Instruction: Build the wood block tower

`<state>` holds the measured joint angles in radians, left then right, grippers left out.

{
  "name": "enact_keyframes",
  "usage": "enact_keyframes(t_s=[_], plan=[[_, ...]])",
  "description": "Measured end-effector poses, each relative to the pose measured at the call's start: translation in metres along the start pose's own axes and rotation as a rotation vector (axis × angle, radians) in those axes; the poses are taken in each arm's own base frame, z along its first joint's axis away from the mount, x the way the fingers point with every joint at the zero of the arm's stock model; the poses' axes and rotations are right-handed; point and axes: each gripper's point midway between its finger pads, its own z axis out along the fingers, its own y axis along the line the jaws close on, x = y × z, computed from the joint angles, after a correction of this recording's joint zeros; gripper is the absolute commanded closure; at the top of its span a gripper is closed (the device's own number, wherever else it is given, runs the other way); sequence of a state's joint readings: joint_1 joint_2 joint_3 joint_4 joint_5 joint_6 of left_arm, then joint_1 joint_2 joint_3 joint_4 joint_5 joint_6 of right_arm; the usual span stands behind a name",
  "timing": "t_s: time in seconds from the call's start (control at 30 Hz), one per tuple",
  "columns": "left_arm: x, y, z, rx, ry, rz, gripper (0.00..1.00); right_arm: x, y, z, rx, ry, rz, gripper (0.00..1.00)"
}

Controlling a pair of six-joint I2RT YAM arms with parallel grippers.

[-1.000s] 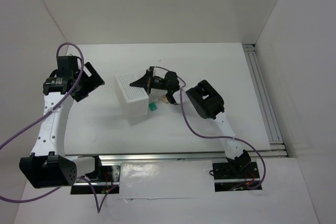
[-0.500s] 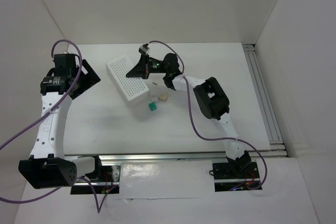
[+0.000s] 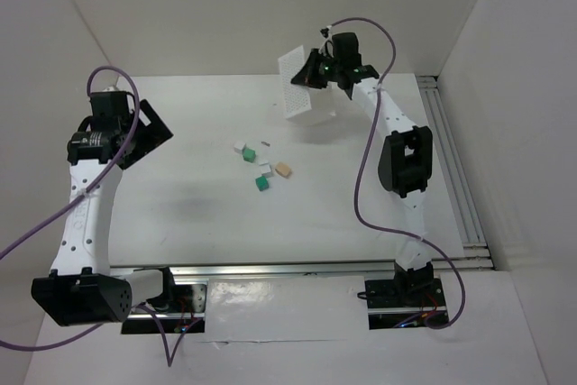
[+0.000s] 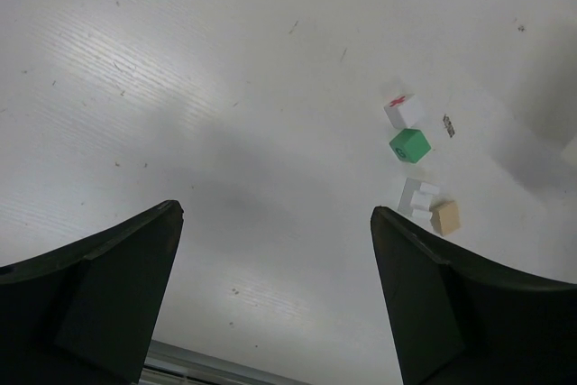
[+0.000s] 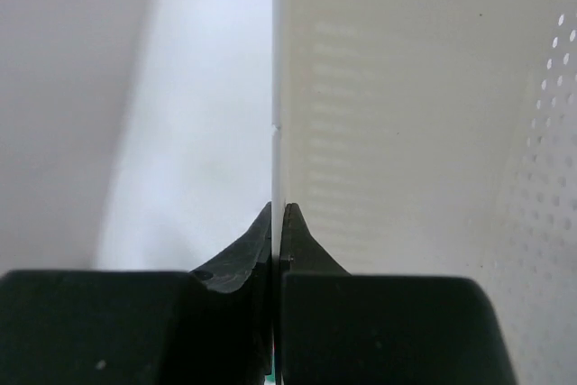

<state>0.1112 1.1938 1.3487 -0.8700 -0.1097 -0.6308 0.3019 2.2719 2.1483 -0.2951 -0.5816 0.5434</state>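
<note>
No wood block tower stands; the blocks lie loose in the middle of the table. They are two green cubes [image 3: 247, 156] [image 3: 261, 183], a tan block [image 3: 283, 169] and white blocks [image 3: 239, 145] [image 3: 267, 169]. The left wrist view shows a green cube [image 4: 410, 145], the tan block [image 4: 445, 217] and a white block with a red mark [image 4: 403, 111]. My left gripper [image 3: 137, 132] [image 4: 277, 214] hangs open and empty, left of the blocks. My right gripper [image 3: 317, 73] [image 5: 278, 210] is shut on the wall of a white perforated tray [image 3: 302, 92] [image 5: 406, 132], held tilted in the air at the back.
A small dark-and-white scrap [image 3: 266, 143] lies among the blocks. White walls close the table at the back and sides. A metal rail [image 3: 455, 178] runs along the right edge, another [image 3: 297, 270] along the front by the arm bases.
My right arm has swung the tray up from the table's middle to the back right, tipping it. Several blocks now lie uncovered where it stood. The left arm has hardly moved.
</note>
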Motion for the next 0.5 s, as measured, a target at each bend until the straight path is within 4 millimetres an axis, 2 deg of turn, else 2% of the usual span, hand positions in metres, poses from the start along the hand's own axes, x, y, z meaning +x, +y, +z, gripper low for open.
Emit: enact_keyframes(t_s=[0.1, 0.23, 0.33, 0.47, 0.5], plan=[[0.003, -0.004, 0.002, 0.016, 0.014, 0.005, 0.01, -0.002, -0.063, -0.018, 0.3, -0.024, -0.04, 1.0], [0.015, -0.014, 0.012, 0.028, 0.061, 0.037, 0.01, 0.012, -0.121, -0.046, 0.589, 0.017, -0.085, 1.0], [0.03, -0.025, 0.02, 0.039, 0.11, 0.076, 0.01, 0.018, -0.146, -0.066, 0.729, 0.047, -0.111, 1.0], [0.045, -0.035, 0.029, 0.048, 0.161, 0.118, 0.01, 0.01, -0.178, -0.087, 0.871, 0.036, -0.143, 1.0], [0.048, -0.037, 0.03, 0.05, 0.167, 0.125, 0.01, 0.008, -0.186, -0.09, 0.895, 0.032, -0.144, 0.96]])
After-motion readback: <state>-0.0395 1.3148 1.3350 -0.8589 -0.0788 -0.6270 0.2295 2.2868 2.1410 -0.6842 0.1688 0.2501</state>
